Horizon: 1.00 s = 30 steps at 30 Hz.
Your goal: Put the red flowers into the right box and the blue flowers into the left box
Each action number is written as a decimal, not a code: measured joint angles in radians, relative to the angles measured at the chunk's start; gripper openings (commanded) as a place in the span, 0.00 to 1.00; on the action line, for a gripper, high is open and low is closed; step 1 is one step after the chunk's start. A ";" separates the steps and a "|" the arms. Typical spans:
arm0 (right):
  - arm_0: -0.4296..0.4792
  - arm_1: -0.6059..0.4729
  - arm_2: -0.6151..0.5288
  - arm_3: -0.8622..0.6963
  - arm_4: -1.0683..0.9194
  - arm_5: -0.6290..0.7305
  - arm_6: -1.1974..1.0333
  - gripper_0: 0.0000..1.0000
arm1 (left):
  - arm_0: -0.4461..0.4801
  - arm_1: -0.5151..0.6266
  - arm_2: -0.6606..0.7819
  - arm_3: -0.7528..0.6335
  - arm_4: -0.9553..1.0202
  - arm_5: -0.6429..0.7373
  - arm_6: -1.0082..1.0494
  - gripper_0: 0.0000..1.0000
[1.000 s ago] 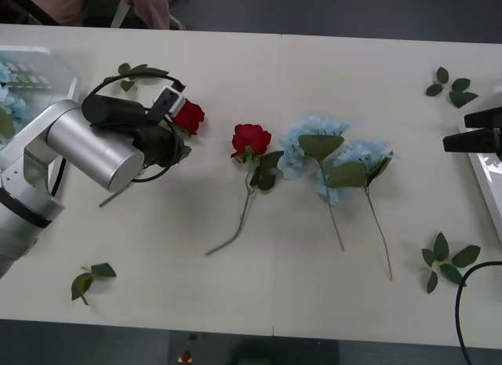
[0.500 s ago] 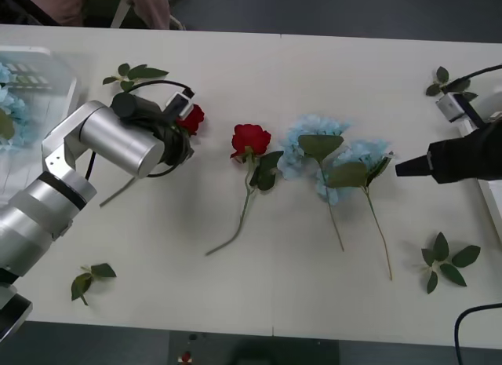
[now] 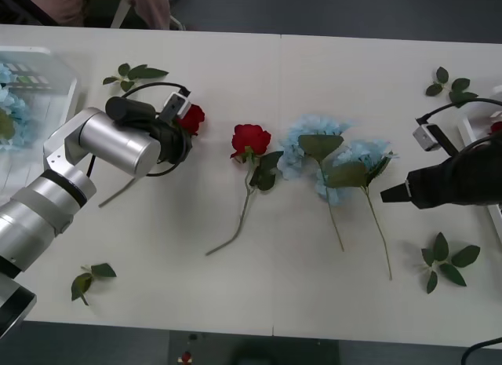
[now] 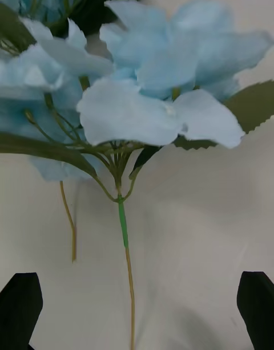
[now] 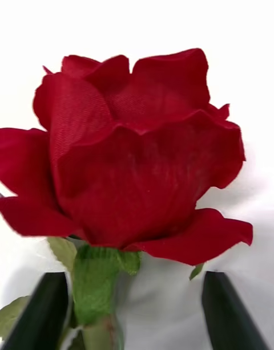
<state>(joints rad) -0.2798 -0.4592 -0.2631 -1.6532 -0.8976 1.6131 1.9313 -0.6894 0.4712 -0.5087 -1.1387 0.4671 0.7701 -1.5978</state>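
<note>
Red petals crowd the left wrist view: a rose (image 5: 137, 156) stands just past the left gripper (image 5: 134, 316), whose two black fingers (image 5: 40, 310) sit apart on either side of its green stem base, not closed on it. From the front, that gripper (image 3: 169, 137) lies on the table's left part with the same rose (image 3: 190, 118) at its tip, and a second rose (image 3: 250, 139) rests near it toward the centre. The right wrist view shows pale blue flowers (image 4: 142, 99) ahead of the right gripper (image 4: 137, 310), its black fingers spread wide with a thin stem running between them. The front view places that right gripper (image 3: 390, 195) just beside the blue flowers (image 3: 333, 157) at mid-table, and also shows the left box (image 3: 43, 114) at the far left edge holding more blue blooms. Only a sliver of the right box (image 3: 480, 169) shows, at the right edge.
</note>
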 measured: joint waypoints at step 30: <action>0.114 0.000 0.228 0.000 0.091 -0.243 0.000 0.00 | -0.006 0.006 -0.012 0.016 0.071 -0.031 0.000 0.00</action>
<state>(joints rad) -0.1655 -0.4592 -0.0354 -1.6532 -0.8063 1.3701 1.9311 -0.6954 0.4769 -0.5209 -1.1228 0.5385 0.7386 -1.5979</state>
